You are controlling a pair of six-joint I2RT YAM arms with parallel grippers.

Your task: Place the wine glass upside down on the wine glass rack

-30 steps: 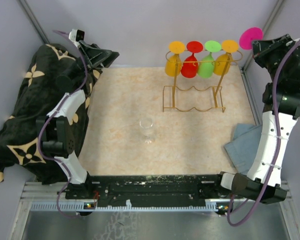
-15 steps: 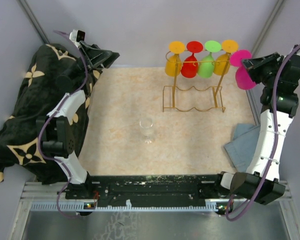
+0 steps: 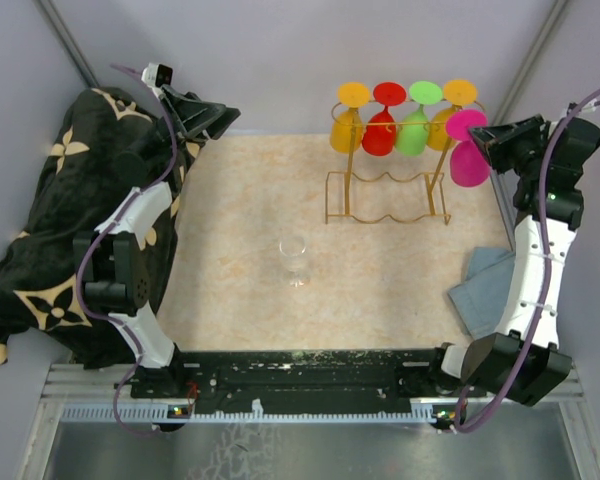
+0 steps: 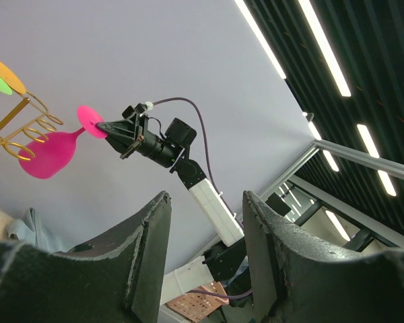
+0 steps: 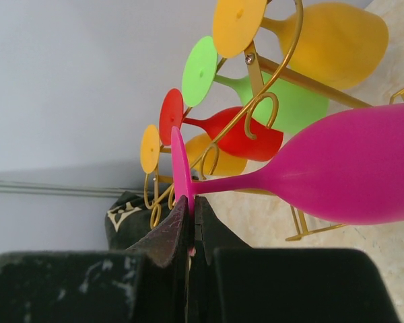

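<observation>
Wine glass rack [image 3: 385, 200] on tabletop [image 3: 240, 230] carries four hung bowl-down: two orange glasses [image 3: 346, 128], one red glass [image 3: 379, 132], one green glass [image 3: 412, 133]. One pink wine glass [image 3: 468, 160], inverted, sits just beside the rack's right-end loops, its foot pinched in the right gripper [image 5: 190, 202]. One clear glass [image 3: 294, 258] upright mid-tabletop; left gripper [image 4: 205, 202] half-spread, holding nothing.
</observation>
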